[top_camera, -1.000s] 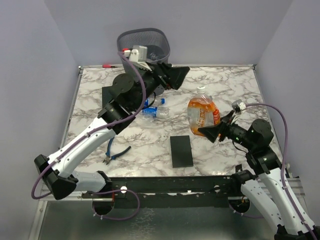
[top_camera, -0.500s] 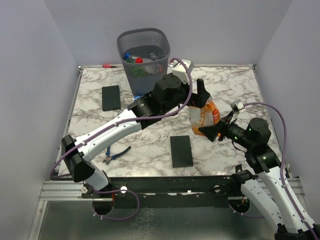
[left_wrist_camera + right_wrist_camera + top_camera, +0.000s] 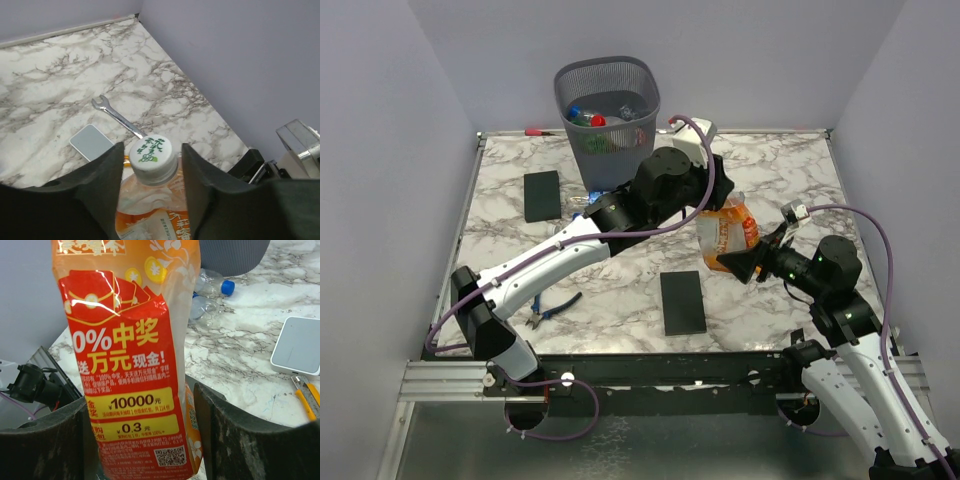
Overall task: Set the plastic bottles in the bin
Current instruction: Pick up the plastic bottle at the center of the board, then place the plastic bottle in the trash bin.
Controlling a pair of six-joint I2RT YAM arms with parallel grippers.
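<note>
while the right hand (image 3: 140, 402) clamps the orange bottle (image 3: 125, 340),
fingers (image 3: 105, 172) of the left hand (image 3: 152, 149) flank its cap (image 3: 151, 152); whether they grip, i cannot tell.

The top view looks down from high above the near edge and takes in the whole worktop (image 3: 770, 170). The left wrist view hangs close over the orange bottle (image 3: 725, 232), facing the far right corner. The right wrist view sits hard against the bottle's label, facing far left. All three views share that bottle.
</note>
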